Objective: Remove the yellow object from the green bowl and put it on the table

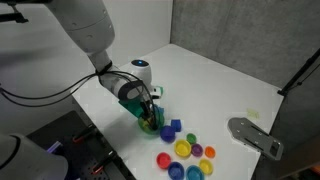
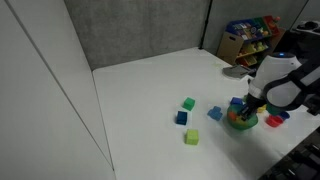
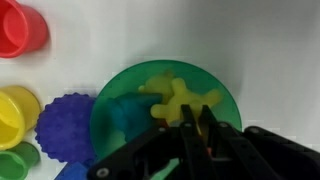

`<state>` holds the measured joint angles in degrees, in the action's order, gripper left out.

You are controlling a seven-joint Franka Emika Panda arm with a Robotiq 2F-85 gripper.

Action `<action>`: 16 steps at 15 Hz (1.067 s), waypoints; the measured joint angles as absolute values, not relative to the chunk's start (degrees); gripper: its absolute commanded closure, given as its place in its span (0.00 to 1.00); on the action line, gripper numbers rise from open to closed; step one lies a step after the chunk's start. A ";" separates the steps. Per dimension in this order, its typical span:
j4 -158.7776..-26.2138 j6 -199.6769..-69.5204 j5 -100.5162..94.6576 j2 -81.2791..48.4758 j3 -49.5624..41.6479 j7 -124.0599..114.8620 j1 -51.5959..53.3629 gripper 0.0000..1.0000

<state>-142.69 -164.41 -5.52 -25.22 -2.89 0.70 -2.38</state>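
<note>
The green bowl [image 3: 226, 98] fills the middle of the wrist view. The yellow object [image 3: 178, 97], a small piece with stubby arms, lies in it beside a teal piece [image 3: 128, 113]. My gripper [image 3: 200, 119] reaches down into the bowl. Its two fingers are nearly together, pinching the lower arm of the yellow object. In both exterior views the gripper [image 1: 148, 112] [image 2: 243, 108] is low over the bowl [image 1: 150, 126] [image 2: 240, 122], near the front edge of the white table [image 1: 220, 80] [image 2: 150, 90]. The yellow object is partly hidden there.
Red [image 3: 20, 30], yellow [image 3: 14, 112] and green [image 3: 14, 162] caps and a blue bumpy ball [image 3: 62, 126] stand beside the bowl. More caps [image 1: 186, 150] cluster near the table edge. Small cubes [image 2: 188, 103] [image 2: 191, 137] lie further in. A grey metal piece [image 1: 255, 135] lies at the side.
</note>
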 measured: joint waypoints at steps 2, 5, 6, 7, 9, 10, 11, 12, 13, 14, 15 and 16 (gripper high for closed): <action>-142.66 -164.12 -4.65 -24.86 -2.89 0.60 -2.38 0.95; -142.65 -161.69 -3.12 -22.74 -2.76 0.44 -2.38 0.95; -142.65 -160.27 -2.37 -21.55 -2.48 0.44 -2.39 0.95; -142.65 -158.82 -1.44 -20.16 -1.97 0.44 -2.40 0.95; -142.59 -156.12 1.37 -17.06 -0.11 0.57 -2.45 0.95; -142.46 -154.80 3.32 -15.46 1.25 0.76 -2.45 0.95; -142.28 -153.73 5.57 -14.01 2.77 1.20 -2.44 0.82; -142.01 -152.77 7.86 -12.67 4.29 1.62 -2.32 0.63; -141.69 -152.10 9.43 -11.61 5.40 1.65 -1.93 0.56; -141.28 -151.38 10.54 -10.77 6.11 1.65 -1.27 0.49; -140.85 -150.65 11.13 -10.10 6.47 1.65 -0.58 0.41; -140.50 -150.13 11.33 -9.63 6.55 1.63 0.01 0.32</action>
<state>-140.50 -150.13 11.33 -9.63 6.55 1.63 0.01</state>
